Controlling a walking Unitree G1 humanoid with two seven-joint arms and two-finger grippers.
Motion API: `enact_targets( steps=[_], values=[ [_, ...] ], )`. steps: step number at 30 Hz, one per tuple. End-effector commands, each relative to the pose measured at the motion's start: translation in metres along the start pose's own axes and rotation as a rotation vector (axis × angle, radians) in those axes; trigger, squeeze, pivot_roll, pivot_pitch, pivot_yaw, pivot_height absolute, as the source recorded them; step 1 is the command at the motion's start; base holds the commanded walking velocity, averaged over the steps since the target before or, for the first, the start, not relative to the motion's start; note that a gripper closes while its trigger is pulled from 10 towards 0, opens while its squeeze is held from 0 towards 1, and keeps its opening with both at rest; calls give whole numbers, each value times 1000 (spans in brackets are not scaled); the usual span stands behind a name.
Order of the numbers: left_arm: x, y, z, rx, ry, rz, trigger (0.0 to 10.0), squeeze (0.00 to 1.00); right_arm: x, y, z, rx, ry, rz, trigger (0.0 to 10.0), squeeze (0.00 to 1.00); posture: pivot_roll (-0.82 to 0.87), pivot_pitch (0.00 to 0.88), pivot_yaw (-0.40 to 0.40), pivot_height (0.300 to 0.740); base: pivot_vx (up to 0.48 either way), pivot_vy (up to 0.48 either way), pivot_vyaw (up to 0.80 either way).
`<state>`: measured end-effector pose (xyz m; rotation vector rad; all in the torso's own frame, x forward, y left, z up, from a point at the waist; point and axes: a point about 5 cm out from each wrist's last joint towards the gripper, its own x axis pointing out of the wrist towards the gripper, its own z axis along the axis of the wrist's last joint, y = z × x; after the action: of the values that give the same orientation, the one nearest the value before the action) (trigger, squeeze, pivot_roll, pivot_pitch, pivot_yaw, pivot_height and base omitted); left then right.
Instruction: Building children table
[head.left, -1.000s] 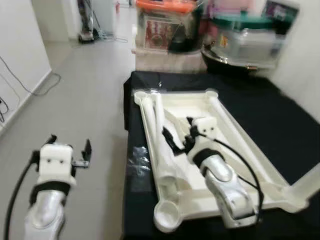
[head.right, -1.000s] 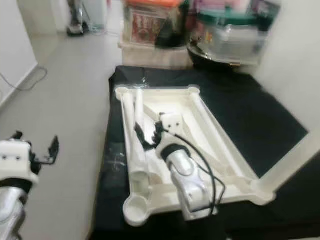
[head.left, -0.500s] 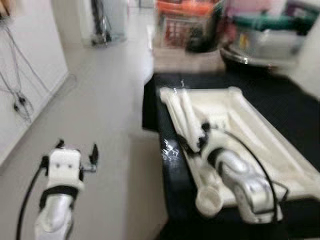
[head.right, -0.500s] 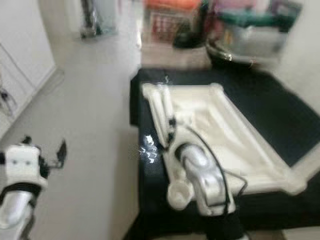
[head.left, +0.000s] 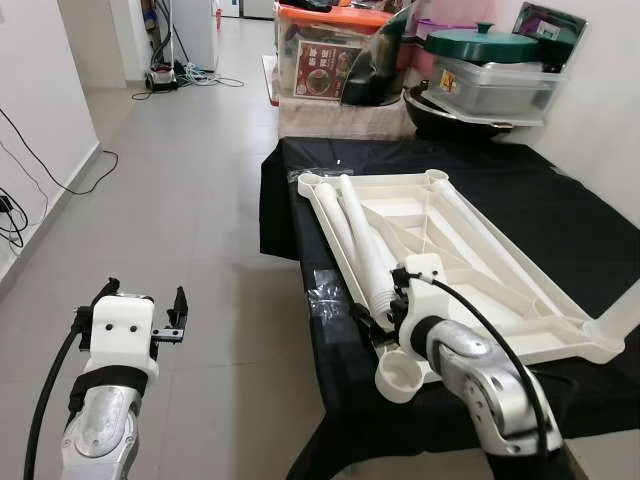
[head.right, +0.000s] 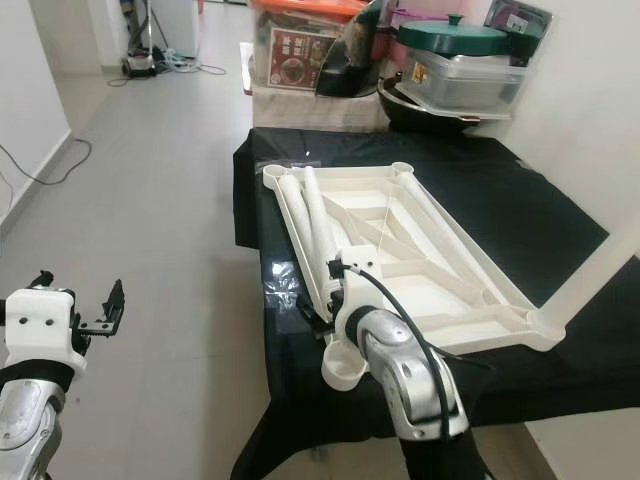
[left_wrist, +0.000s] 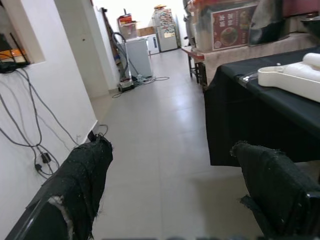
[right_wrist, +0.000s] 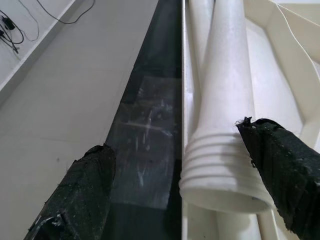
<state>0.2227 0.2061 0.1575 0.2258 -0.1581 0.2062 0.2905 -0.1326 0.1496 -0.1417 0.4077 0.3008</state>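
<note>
The upturned white children's table (head.left: 470, 250) lies on the black-draped tabletop (head.left: 560, 215), with 2 loose white legs (head.left: 360, 245) resting along its left edge. The right hand (head.left: 378, 325) hovers with fingers spread wide over the threaded end of 1 leg (right_wrist: 220, 150), while the left hand (head.left: 140, 315) hangs wide over the floor, holding nothing. The leg looks like light, stiff, smooth plastic, likely slippery, so gripping just above the ridged threads seems safest.

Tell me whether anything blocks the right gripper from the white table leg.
Nothing visible does. The right gripper is open at the threaded end of the table leg, which lies on the upturned tabletop; its fingers straddle that end.
</note>
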Motion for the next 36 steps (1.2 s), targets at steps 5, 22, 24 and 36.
enact_targets(
  steps=[5, 22, 24, 36],
  values=[
    [0, -4, -3, -4, 9, 9, 10000, 0, 9, -14, 1, 9, 21, -104, 10000, 0, 41, 0, -119, 740, 0, 0, 0],
    [-1, -6, -3, 4, 14, 3, 10000, 0, 29, -25, -23, 49, 72, -155, 6431, 0, 58, 0, -126, 740, 0, 0, 0],
    [-1, -6, -3, 4, 14, 3, 10000, 0, 29, -25, -23, 49, 72, -155, 6431, 0, 58, 0, -126, 740, 0, 0, 0],
    [0, -5, -4, 17, 15, -2, 10000, 0, 29, -34, -9, 164, -81, -202, 0, 0, 58, 0, -112, 740, 0, 0, 0]
  ],
)
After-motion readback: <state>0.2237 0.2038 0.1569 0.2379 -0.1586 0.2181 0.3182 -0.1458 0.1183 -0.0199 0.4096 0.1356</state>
